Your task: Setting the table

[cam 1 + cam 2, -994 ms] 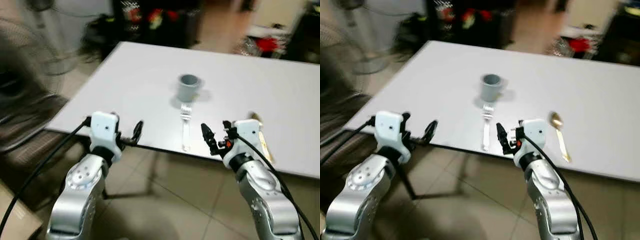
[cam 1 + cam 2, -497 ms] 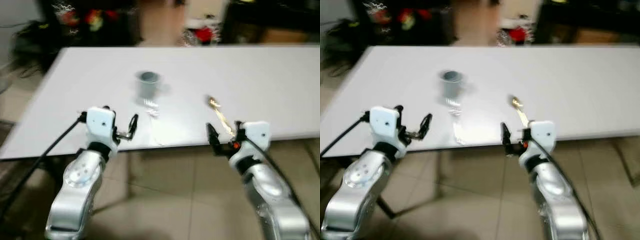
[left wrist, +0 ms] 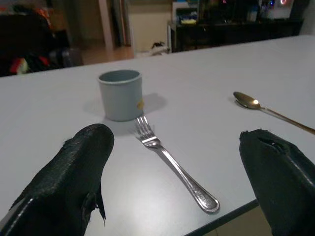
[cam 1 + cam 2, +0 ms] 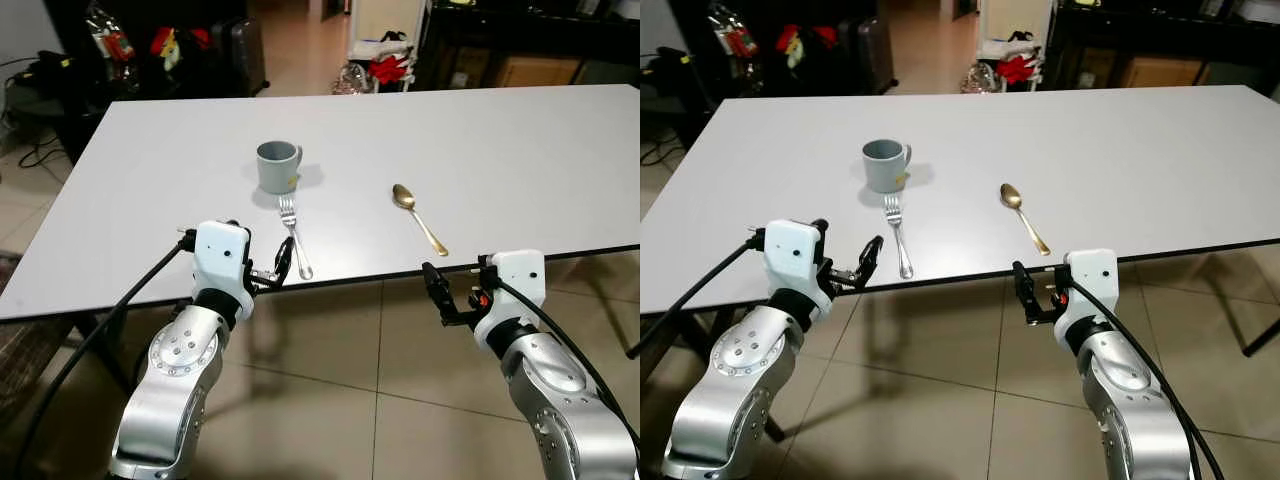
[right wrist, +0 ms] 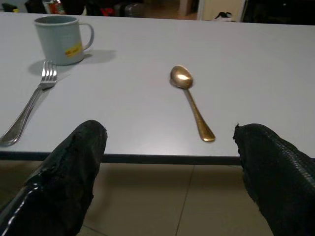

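My left gripper (image 4: 278, 268) hangs at the near edge of the white table (image 4: 520, 130), fingers spread wide and holding nothing, just short of the handle end of the silver fork (image 4: 292, 234). My right gripper (image 4: 440, 298) sits a little above and in front of the edge, also wide apart and empty, with the gold spoon (image 4: 419, 217) lying beyond it, its handle angled toward me. Past the fork's tines stands the grey mug (image 4: 275, 165), close to them but apart. I judge the next step to be picking up cutlery. Flat pieces are hard to pinch off a tabletop, so I would come in low over the handle end nearest the edge, close across its width, and keep clear of the mug.
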Robot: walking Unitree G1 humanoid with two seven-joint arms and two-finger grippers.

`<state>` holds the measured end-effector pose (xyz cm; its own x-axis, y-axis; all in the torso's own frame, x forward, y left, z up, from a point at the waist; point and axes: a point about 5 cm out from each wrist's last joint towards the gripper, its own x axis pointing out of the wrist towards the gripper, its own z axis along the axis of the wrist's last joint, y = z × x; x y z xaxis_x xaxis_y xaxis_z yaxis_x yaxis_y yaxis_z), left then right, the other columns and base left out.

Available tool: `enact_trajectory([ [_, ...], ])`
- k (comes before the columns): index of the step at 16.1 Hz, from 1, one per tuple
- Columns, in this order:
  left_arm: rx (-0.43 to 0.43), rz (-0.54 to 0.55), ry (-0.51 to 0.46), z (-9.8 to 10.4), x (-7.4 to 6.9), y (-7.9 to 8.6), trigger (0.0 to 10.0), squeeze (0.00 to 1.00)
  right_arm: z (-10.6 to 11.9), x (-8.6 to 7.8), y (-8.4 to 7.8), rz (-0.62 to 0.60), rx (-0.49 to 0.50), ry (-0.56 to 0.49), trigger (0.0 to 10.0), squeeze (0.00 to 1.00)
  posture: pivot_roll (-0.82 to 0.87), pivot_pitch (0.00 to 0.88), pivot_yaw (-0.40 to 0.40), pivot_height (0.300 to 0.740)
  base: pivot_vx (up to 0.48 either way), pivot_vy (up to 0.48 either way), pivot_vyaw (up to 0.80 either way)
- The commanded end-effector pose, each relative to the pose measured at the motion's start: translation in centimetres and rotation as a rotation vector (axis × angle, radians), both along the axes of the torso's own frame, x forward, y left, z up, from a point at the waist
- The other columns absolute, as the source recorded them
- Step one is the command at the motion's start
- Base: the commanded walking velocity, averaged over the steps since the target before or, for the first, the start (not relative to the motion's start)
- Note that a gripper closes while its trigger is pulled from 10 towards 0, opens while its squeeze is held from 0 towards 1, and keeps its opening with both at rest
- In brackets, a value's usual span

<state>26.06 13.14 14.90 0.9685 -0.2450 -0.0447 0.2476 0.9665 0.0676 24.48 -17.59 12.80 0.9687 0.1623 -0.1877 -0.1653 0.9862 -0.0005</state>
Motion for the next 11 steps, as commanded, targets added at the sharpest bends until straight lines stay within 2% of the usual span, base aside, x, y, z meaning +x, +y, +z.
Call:
enact_trajectory([
  [1, -0.002, -0.005, 0.016, -0.03, 0.25, -0.39, 10.0, 1.0, 0.96, 0.14, -0.05, 0.007, 0.004, -0.032, 10.0, 1.0, -0.08, 0.0, 0.006, 0.74, 0.304, 0.0, 0.0],
  [4, 0.002, -0.039, 0.043, -0.59, 0.29, -1.0, 10.0, 1.0, 0.96, -0.08, 0.28, 0.035, 0.0, -0.031, 10.0, 1.0, -0.09, 0.0, 0.008, 0.74, 0.329, 0.0, 0.0],
  [11, 0.021, -0.043, 0.058, -0.77, 0.35, -0.48, 10.0, 1.0, 1.12, 0.01, 0.5, 0.037, -0.006, -0.034, 10.0, 1.0, -0.1, 0.0, 0.011, 0.74, 0.325, 0.0, 0.0],
])
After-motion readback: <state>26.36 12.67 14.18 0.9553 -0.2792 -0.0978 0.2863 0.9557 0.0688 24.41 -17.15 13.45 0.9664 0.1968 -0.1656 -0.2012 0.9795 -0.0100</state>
